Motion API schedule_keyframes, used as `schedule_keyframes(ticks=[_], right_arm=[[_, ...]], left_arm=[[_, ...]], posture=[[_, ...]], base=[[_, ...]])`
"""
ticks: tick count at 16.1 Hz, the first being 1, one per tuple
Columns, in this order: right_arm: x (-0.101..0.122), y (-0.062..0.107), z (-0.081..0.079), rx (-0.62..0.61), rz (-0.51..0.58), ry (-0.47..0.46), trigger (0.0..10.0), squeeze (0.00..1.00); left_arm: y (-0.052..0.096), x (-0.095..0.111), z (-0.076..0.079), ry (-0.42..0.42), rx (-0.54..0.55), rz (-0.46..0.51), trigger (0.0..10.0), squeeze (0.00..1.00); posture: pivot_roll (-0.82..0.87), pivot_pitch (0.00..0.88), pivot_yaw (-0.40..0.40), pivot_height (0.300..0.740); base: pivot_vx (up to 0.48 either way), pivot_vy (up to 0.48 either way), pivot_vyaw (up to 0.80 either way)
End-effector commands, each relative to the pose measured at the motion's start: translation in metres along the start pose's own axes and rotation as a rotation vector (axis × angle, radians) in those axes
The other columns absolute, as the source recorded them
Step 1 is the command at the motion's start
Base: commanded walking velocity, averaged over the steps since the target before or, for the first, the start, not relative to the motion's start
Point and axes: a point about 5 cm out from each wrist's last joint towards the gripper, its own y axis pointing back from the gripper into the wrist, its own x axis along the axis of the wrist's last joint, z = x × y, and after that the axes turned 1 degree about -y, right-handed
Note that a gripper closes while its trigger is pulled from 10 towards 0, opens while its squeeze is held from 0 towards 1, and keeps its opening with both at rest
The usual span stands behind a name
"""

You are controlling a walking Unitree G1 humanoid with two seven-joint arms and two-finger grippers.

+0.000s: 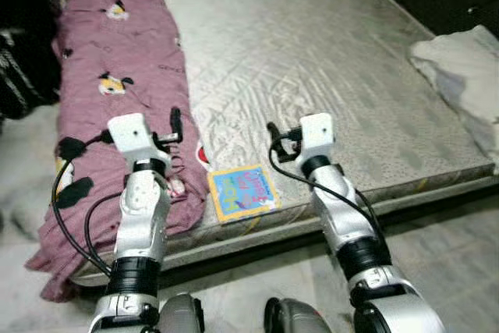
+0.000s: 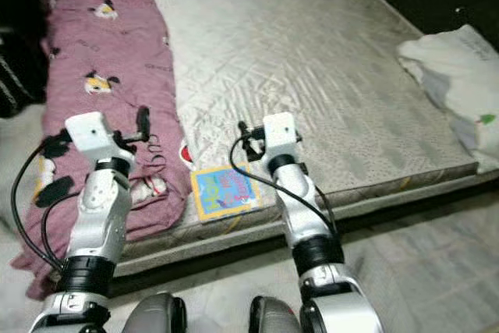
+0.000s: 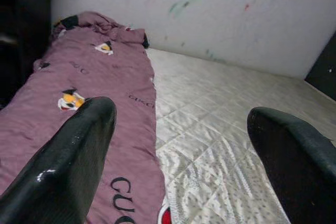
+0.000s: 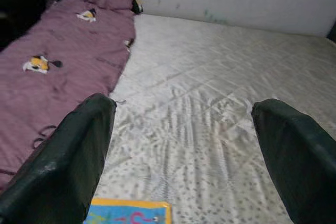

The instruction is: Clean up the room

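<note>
Both held out over the mattress (image 1: 327, 76) edge, spread wide, empty: left gripper (image 3: 178, 145) above the purple blanket (image 1: 117, 60), right gripper (image 4: 184, 150) just beyond the colourful book (image 1: 243, 191) at the near edge

Both arms (image 1: 140, 216) reach forward, jaws spread wide.

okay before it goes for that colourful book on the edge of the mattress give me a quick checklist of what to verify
1. Book lies flat at the mattress near edge: ok.
2. Nothing lies on the book: ok.
3. Right gripper open, holding nothing: ok.
4. Left gripper open, holding nothing: ok.
5. Purple blanket beside the book, apart from it: ok.
6. Book's weight or stiffness: cannot tell.
</note>
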Motion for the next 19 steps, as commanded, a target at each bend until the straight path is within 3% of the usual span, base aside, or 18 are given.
schedule_keyframes(ticks=[1, 11, 19], right_arm=[[0.0017, 0.0, 0.0107, -0.028, 0.001, 0.002, 10.0, 0.0], [0.0025, -0.0006, 0.0104, -0.028, 0.005, 0.006, 10.0, 0.0], [0.0018, -0.0009, 0.0102, -0.036, -0.001, -0.007, 10.0, 0.0]], left_arm=[[-0.0006, 0.0024, 0.009, 0.008, -0.035, 0.014, 10.0, 0.0], [-0.0008, 0.0018, 0.0092, 0.0, -0.04, 0.01, 10.0, 0.0], [-0.0009, 0.0008, 0.0087, -0.006, -0.044, 0.002, 10.0, 0.0]], posture=[[0.02, 0.087, -0.042, 0.74], [0.02, 0.088, -0.04, 0.74], [0.02, 0.09, -0.038, 0.74]], base=[[0.0, 0.0, -0.6], [0.0, 0.0, 0.0], [0.197, 0.0, -0.2]])
